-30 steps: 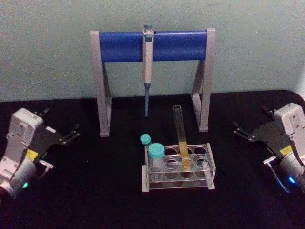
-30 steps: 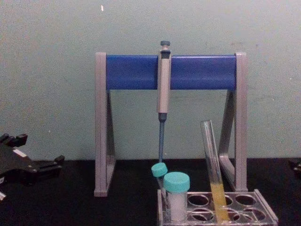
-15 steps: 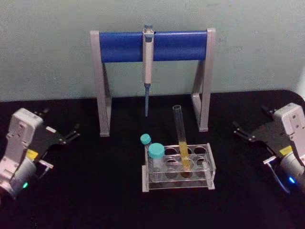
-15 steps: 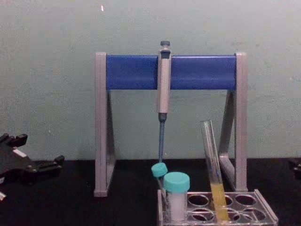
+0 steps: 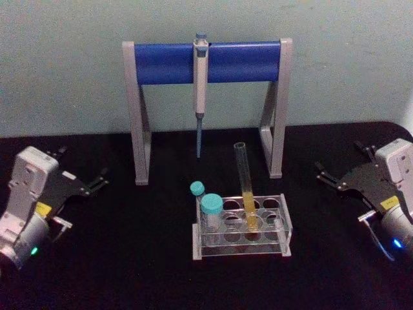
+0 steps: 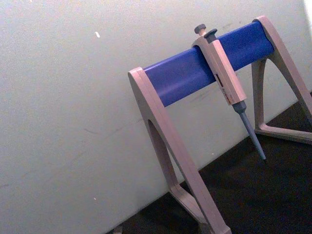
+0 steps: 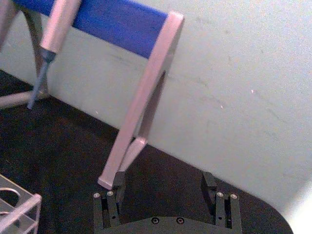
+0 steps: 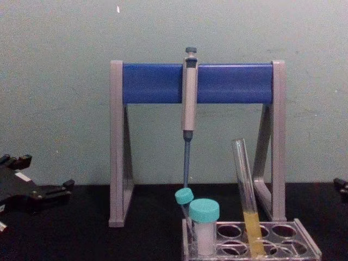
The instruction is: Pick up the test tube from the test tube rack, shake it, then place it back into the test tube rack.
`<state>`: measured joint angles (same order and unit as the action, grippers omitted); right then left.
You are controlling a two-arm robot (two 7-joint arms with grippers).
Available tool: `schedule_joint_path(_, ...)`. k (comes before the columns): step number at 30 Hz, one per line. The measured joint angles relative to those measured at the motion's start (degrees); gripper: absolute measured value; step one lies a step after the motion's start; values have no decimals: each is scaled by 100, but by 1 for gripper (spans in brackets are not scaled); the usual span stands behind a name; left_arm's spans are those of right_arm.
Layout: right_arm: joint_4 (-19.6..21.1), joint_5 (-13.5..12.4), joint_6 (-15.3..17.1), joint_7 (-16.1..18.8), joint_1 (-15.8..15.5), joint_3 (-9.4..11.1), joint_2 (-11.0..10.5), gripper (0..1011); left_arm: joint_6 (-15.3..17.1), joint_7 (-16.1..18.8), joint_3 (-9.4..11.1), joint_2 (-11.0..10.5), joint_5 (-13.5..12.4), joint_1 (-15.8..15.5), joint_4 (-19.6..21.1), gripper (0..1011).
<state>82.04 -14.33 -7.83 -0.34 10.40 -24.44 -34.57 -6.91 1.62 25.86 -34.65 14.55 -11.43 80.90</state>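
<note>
1. Head view: the long thin clear glass test tube [image 5: 244, 177], holding yellow liquid, leans in a back-row hole of the low clear plastic test tube rack [image 5: 284, 227]. The left end effector [image 5: 82, 165] sits over the black desk [image 5: 129, 258] at the rack's 9 o'clock. The right end effector [image 5: 339, 161] is at 3 o'clock, and both are well apart from the rack.
2. Chest view: the tube tips toward 11 o'clock. The left fingers seem spread wide, though they sit at the frame's edge.
3. Right wrist view: fingers [image 7: 208, 184] wide apart, holding nothing.
4. Pick-up has not begun. The next move probably calls for reaching to the bare glass above the rack and closing gently.
</note>
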Motion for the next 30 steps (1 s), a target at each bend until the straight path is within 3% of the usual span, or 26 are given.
schedule_joint_path(11, 762, -179, -67, 504, -348, 238, -268, 1000, 0, 0, 0, 0, 0, 0, 0, 1001)
schedule_joint_path(18, 1231, -510, 0, 1030, -590, 338, -399, 1000, 0, 0, 0, 0, 0, 0, 0, 1001)
schedule_joint_path(30, 1267, -721, 196, 1699, -403, 217, -151, 1000, 0, 0, 0, 0, 0, 0, 0, 1001)
